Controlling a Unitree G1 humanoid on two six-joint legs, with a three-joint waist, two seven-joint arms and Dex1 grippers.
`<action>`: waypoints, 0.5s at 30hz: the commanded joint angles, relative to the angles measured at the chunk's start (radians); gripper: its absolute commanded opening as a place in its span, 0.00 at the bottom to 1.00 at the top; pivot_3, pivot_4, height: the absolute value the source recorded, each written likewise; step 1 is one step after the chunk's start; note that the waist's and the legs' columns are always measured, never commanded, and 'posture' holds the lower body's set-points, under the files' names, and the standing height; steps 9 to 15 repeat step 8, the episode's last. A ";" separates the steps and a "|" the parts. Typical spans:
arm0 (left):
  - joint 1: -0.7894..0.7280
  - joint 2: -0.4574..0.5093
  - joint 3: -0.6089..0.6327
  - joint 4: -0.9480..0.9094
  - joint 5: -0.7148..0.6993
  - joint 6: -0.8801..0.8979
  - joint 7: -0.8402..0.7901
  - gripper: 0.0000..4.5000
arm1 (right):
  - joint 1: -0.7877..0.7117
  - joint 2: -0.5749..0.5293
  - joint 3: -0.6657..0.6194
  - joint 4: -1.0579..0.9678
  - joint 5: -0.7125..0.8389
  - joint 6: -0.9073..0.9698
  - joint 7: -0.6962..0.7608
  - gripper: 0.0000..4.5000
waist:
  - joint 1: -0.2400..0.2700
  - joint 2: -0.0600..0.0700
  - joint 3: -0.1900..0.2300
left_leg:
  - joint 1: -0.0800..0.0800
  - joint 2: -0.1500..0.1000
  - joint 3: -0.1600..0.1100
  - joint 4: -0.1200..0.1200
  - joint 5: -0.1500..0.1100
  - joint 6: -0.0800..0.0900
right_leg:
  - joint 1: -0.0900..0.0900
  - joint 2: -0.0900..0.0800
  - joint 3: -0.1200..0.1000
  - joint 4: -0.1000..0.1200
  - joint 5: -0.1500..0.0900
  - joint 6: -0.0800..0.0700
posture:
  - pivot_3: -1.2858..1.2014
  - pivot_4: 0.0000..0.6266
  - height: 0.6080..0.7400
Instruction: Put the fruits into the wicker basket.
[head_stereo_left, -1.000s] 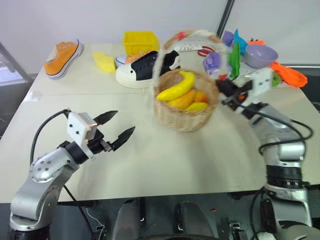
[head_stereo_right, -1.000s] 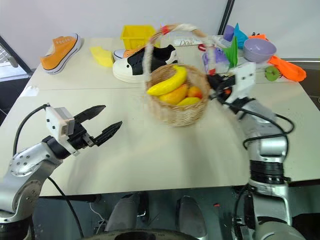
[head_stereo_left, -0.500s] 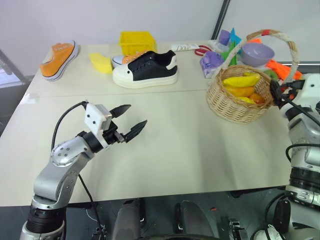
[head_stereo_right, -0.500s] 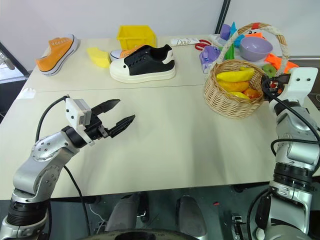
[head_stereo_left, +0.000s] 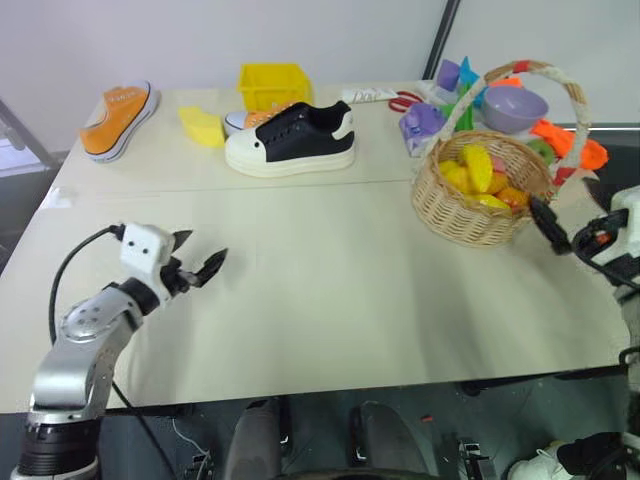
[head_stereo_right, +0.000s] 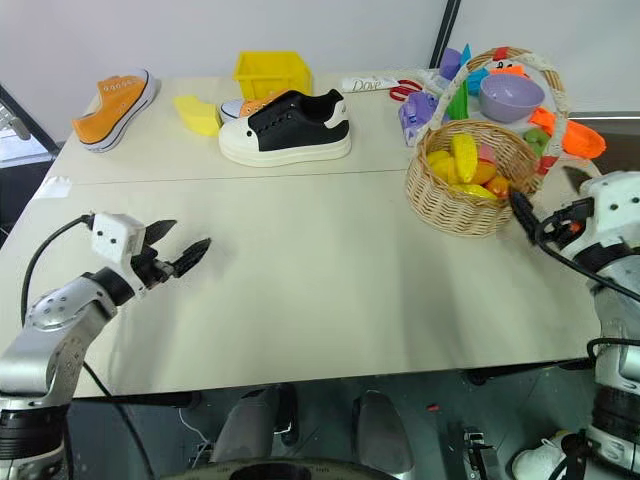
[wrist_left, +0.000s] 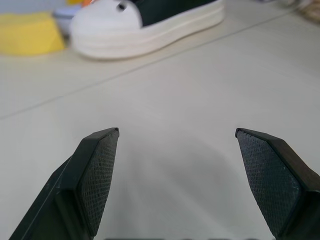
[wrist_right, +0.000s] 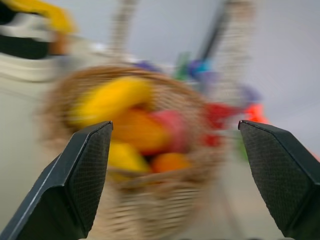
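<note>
The wicker basket stands on the table's right side, its white and red handle arching over it. The fruits lie inside it: a yellow banana on end and a red-and-yellow mango beside it. My right gripper is just right of the basket, apart from it, open and empty. In the right wrist view its fingers frame the basket. My left gripper hovers low over the bare table at the near left, open and empty.
A black and white shoe, an orange shoe, a yellow bin and a pale yellow block lie along the back. A purple bowl and a crowd of coloured toys sit behind the basket.
The right gripper carried the basket from the table's middle to the right, let go and drew back, open. The banana shifted in the basket. The left gripper sank and moved left.
</note>
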 joint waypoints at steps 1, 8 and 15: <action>0.056 0.003 0.083 0.003 0.022 -0.043 0.018 0.89 | 0.065 0.006 0.132 -0.139 0.066 0.052 0.123 0.93 | -0.002 -0.001 0.000 | 0.000 0.001 0.000 -0.001 0.000 0.000 | 0.000 0.000 0.000 0.000 0.000 0.000 | 0.52 0.24 0.95; 0.147 -0.046 0.123 -0.012 0.010 -0.062 0.035 0.89 | 0.024 0.099 0.287 -0.070 -0.001 0.017 0.114 0.93 | 0.002 0.000 0.000 | 0.000 0.000 -0.001 0.000 -0.002 -0.003 | -0.002 -0.003 0.001 -0.002 -0.002 -0.005 | 0.52 0.24 0.95; 0.147 -0.046 0.123 -0.012 0.010 -0.062 0.035 0.89 | 0.024 0.099 0.287 -0.070 -0.001 0.017 0.114 0.93 | 0.002 0.000 0.000 | 0.000 0.000 -0.001 0.000 -0.002 -0.003 | -0.002 -0.003 0.001 -0.002 -0.002 -0.005 | 0.52 0.24 0.95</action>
